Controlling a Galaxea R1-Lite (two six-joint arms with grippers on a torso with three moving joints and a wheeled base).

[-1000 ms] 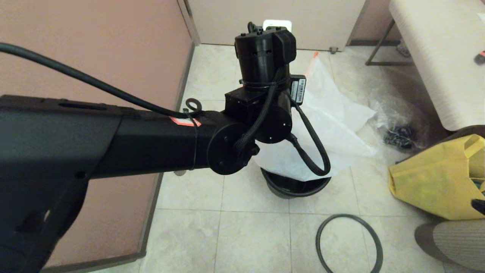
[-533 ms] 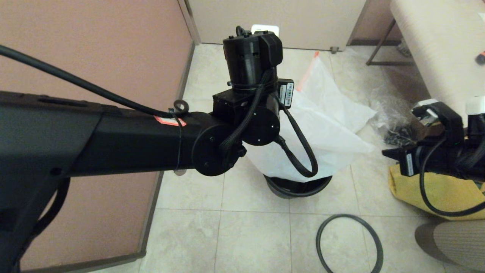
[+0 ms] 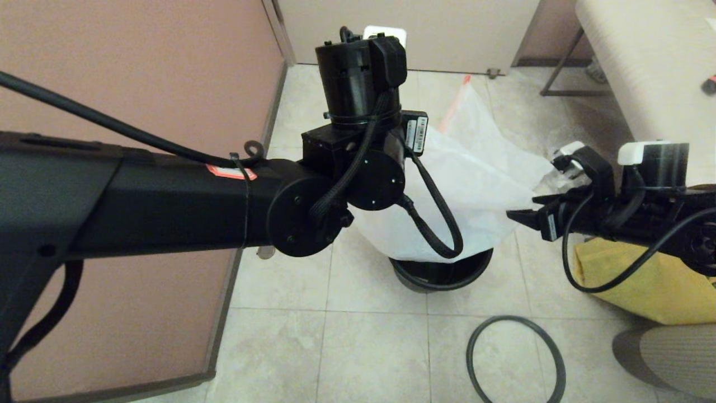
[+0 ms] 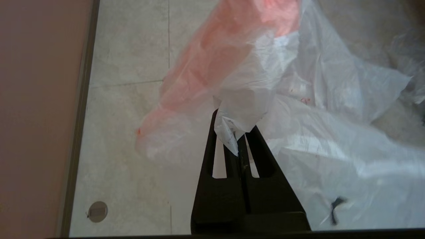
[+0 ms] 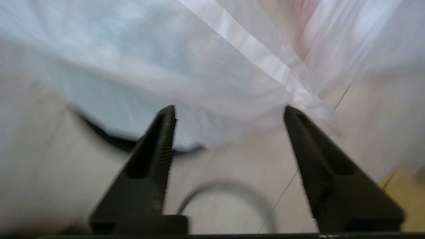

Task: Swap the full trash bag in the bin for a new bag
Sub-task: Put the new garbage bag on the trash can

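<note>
left wrist: fingers (image 4: 237, 132) pinch bag (image 4: 318, 109).

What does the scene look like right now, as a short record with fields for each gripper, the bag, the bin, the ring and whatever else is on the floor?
left gripper: shut on a fold of the white bag, held above the bin
right gripper: open, close to the bag's side edge
white bag: lower end hangs into the bin
bin: black, upright on the tile floor
ring: dark grey, flat on the floor, apart from the bin
yellow tote: on the floor under the right arm
clear bag: crumpled on the floor beyond the right gripper
</note>
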